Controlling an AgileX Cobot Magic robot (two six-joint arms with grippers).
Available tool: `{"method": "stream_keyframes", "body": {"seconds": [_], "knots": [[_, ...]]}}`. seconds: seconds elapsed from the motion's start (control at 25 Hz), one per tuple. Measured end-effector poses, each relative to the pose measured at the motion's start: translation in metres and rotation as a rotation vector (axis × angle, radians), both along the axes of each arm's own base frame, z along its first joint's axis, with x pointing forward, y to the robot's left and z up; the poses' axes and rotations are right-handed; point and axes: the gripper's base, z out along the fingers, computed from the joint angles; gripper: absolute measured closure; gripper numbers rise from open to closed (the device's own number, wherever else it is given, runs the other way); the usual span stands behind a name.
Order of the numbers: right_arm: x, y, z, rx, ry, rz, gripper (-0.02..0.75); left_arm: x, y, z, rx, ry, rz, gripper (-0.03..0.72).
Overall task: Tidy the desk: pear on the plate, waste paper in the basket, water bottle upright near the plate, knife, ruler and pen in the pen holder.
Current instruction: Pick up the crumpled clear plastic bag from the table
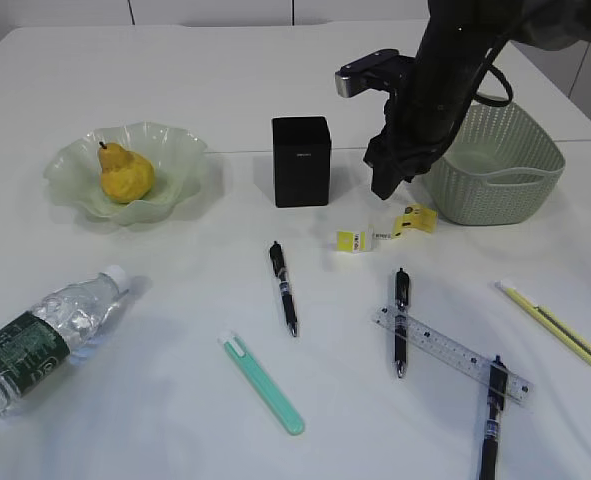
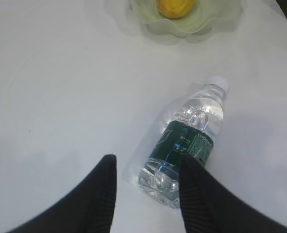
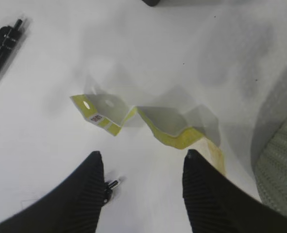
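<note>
Pear (image 1: 125,175) sits on the green plate (image 1: 180,150) at the far left of the desk (image 1: 155,290), so that job looks done.

Nothing else is put away yet. The water bottle (image 1: 45,335) lies on its side at the near left, with its white cap pointing toward the plate. It needs to be stood up close to the plate. The left gripper (image 2: 145,170) hangs well up and back from the bottle. Its jaws are apart and hold nothing.

The waste paper (image 1: 385,232), a crumpled clear and yellow wrapper, lies on the desk between the pen holder (image 1: 301,160) and the basket (image 1: 500,165). The right gripper (image 3: 143,167) hangs right above it, with jaws apart and empty. I think picking up this paper is the job going on now. The basket looks empty from here.

Three black pens (image 1: 283,285) lie in the middle and near right of the desk. The clear ruler (image 1: 453,352) lies under two of them. A yellow knife (image 1: 550,322) lies at the far right side, and a green one (image 1: 262,382) lies near the middle. All of these must go into the black pen holder. So one job is done and most are left.
</note>
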Motion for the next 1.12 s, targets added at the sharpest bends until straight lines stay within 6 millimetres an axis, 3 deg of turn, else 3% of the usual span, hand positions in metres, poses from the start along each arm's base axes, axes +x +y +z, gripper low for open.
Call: {"method": "stream_keyframes", "body": {"seconds": [0.44, 0.76, 1.12], "knots": [[0.002, -0.001, -0.008, -0.053, -0.026, 0.203, 0.323, 0.000, 0.000, 0.000, 0.000, 0.000, 0.000, 0.395], [0.009, 0.001, -0.046, -0.069, 0.026, 0.246, 0.323, 0.000, 0.000, 0.000, 0.000, 0.000, 0.000, 0.396], [0.016, 0.003, -0.044, -0.074, -0.067, 0.303, 0.323, 0.000, 0.000, 0.000, 0.002, 0.000, 0.000, 0.396]]}}
